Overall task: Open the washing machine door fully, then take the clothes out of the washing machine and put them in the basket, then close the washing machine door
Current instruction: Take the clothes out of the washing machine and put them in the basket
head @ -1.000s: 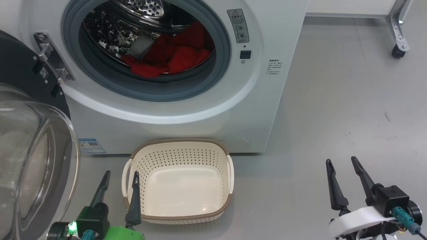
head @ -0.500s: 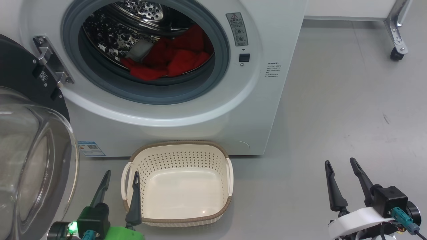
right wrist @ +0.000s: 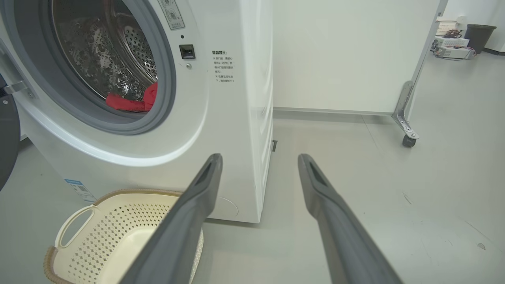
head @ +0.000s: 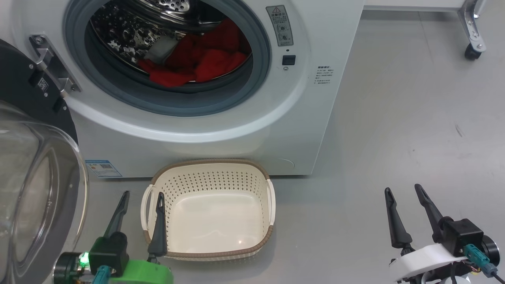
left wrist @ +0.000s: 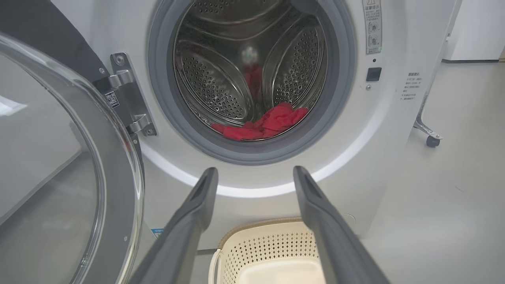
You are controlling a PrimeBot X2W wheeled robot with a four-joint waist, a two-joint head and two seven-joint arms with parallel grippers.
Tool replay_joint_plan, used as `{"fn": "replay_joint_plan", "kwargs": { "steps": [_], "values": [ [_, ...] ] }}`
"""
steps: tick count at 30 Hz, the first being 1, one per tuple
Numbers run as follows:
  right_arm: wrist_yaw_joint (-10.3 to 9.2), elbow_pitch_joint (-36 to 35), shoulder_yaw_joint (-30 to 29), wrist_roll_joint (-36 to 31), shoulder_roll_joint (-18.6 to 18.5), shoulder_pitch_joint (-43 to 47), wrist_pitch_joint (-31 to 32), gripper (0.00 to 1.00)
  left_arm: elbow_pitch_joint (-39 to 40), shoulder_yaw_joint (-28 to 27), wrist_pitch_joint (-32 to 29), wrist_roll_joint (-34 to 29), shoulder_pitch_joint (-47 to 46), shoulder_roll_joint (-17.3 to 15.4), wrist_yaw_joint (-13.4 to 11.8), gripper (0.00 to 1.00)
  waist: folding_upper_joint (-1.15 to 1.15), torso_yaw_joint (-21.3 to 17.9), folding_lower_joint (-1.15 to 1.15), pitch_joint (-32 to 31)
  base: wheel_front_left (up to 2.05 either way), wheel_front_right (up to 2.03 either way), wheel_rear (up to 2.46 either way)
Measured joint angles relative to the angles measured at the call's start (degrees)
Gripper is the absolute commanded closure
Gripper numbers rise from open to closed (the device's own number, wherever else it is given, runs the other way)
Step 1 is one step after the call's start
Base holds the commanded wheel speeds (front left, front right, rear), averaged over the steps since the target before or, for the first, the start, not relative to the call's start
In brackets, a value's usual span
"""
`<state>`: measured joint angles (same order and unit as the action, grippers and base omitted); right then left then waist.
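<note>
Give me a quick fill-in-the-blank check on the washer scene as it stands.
1. The washing machine door stands ____.
2. The ____ clothes lie inside the washing machine.
3. The basket on the floor is ____.
4. The left pincer and the right pincer are open and hold ____.

Missing words: open; red; empty; nothing.

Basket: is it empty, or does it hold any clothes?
Empty. The basket shows a bare floor; the red clothes lie inside the washing machine.

slight head-camera shift: washing machine (head: 236, 134), basket (head: 209, 162) further left in view
</note>
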<state>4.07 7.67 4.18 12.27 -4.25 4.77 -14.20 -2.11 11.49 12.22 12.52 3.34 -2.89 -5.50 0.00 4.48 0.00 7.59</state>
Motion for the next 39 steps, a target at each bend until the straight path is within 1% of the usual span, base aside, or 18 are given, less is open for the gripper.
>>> {"fn": "replay_joint_plan", "kwargs": {
  "steps": [4,5,9,11,15,22,24,30,34,39],
  "values": [
    [0.11,-0.7,0.0,-0.31,-0.4,-0.12,0.0,0.0,0.22,0.56,-0.08,0.19,-2.42,0.0,0.56,0.0,0.0,-0.16,0.0,1.54,0.0,0.0,0.0],
    [0.38,-0.96,0.0,-0.32,-0.48,-0.25,0.0,0.0,0.21,0.75,-0.35,0.19,-3.13,0.0,0.79,0.0,0.0,-0.21,0.0,2.03,0.0,0.0,0.0],
    [0.44,-2.15,0.11,-0.41,-1.0,-1.32,0.0,0.0,-0.52,1.23,-2.26,0.74,-6.41,0.01,1.86,0.0,0.0,-0.47,0.0,4.34,0.0,0.0,0.0],
    [0.56,-2.35,0.22,-0.51,-1.15,-1.65,0.0,0.0,-0.81,1.26,-2.93,0.87,-7.35,0.0,1.88,0.0,0.0,-0.55,0.0,4.98,0.0,0.0,0.0],
    [0.59,-2.94,0.54,-0.91,-1.36,-3.12,0.0,0.0,-2.45,1.14,-5.16,1.48,-11.6,-0.02,2.59,0.0,0.0,-0.99,0.0,7.79,0.0,0.0,0.0],
    [1.41,-3.98,2.03,-0.9,-1.11,-6.64,0.0,0.0,-5.45,0.07,-9.94,2.91,-20.37,-0.63,3.85,0.0,0.0,-2.43,0.0,12.97,0.0,0.0,0.0],
    [1.42,-4.22,2.54,-0.89,-1.04,-7.61,-0.01,0.0,-6.44,-0.27,-11.67,3.03,-23.24,-1.26,3.93,0.0,0.0,-3.05,0.0,14.47,0.0,0.0,0.0],
    [1.87,-4.32,3.04,-0.52,-0.71,-10.4,-0.01,0.0,-8.64,-0.52,-16.83,3.14,-32.54,-2.74,5.32,0.0,0.0,-5.38,0.0,18.94,0.0,0.0,0.0],
    [1.92,-4.52,3.52,-0.1,-0.36,-12.39,-0.08,0.0,-9.92,-1.56,-20.31,3.27,-39.32,-3.72,5.36,0.0,0.0,-7.17,0.0,21.99,0.0,0.0,0.0],
    [2.23,-4.58,4.16,0.91,0.14,-15.16,-0.08,0.0,-11.28,-2.77,-23.91,3.21,-47.32,-5.93,5.82,0.0,0.0,-9.58,0.0,25.76,0.0,0.0,0.0]
  ]
}}
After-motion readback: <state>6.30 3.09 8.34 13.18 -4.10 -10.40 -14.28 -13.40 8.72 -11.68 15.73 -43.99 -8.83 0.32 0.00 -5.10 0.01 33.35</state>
